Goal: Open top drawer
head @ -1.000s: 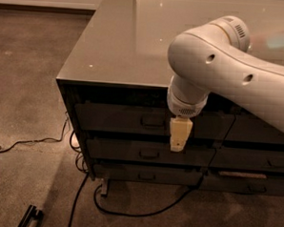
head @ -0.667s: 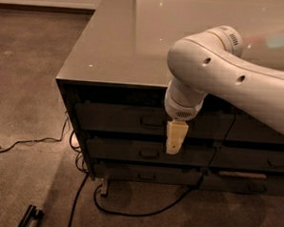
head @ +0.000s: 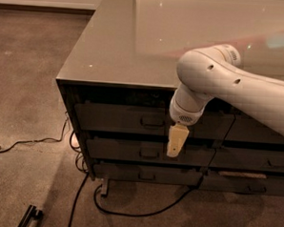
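The top drawer (head: 118, 118) is a wide dark front just under the glossy tabletop, with a small rectangular pull handle (head: 152, 120) at its centre. Its front looks flush with the two drawers below it. My white arm reaches in from the right, and my gripper (head: 175, 142) hangs down in front of the cabinet, just right of that handle. Its beige tip points at the floor and overlaps the front of the second drawer (head: 121, 150). It touches neither the handle nor anything else that I can make out.
A narrower column of drawers (head: 254, 159) stands to the right. Black cables (head: 127, 212) loop over the floor below the cabinet, and another cable (head: 30, 143) trails off left. A dark bar (head: 29, 217) lies at the bottom left. Open floor spreads to the left.
My gripper has drifted slightly left and down along the drawer fronts. The drawers have not moved.
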`<state>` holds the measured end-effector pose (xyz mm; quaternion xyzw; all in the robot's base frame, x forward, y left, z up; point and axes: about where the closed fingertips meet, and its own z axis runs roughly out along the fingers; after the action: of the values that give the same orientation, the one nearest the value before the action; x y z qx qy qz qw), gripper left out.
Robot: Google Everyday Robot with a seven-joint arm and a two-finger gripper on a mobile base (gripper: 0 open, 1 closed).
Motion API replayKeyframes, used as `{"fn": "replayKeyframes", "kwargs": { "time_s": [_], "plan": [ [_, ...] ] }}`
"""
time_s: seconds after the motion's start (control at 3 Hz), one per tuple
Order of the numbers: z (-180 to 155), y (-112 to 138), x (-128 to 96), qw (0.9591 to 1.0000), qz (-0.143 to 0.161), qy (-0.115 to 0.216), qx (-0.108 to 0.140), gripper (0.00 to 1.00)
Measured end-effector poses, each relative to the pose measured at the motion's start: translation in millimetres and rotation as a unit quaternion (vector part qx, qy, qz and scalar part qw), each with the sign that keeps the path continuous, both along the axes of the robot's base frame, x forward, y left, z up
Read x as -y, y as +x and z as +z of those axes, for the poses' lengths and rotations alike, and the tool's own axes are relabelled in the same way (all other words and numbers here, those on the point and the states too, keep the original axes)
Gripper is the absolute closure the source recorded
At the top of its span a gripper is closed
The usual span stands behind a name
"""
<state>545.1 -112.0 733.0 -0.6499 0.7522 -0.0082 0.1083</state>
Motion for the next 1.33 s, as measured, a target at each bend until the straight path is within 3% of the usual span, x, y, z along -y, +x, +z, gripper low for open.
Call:
{"fn": "replayKeyframes", "kwargs": {
  "time_s": [0.33, 0.67, 1.0, 1.33],
  "plan": [
    [-16.5, 13.7, 3.7, 0.9997, -0.015, 0.016, -0.008, 0.00],
    [-33.5, 24.3, -7.7, 0.9984, -0.024, 0.050, -0.012, 0.00],
    [-39.8, 40.3, -16.5, 0.9975, -0.044, 0.052, -0.020, 0.00],
    [-39.9, 41.1, -18.3, 0.9973, -0.046, 0.053, -0.021, 0.00]
  ]
}}
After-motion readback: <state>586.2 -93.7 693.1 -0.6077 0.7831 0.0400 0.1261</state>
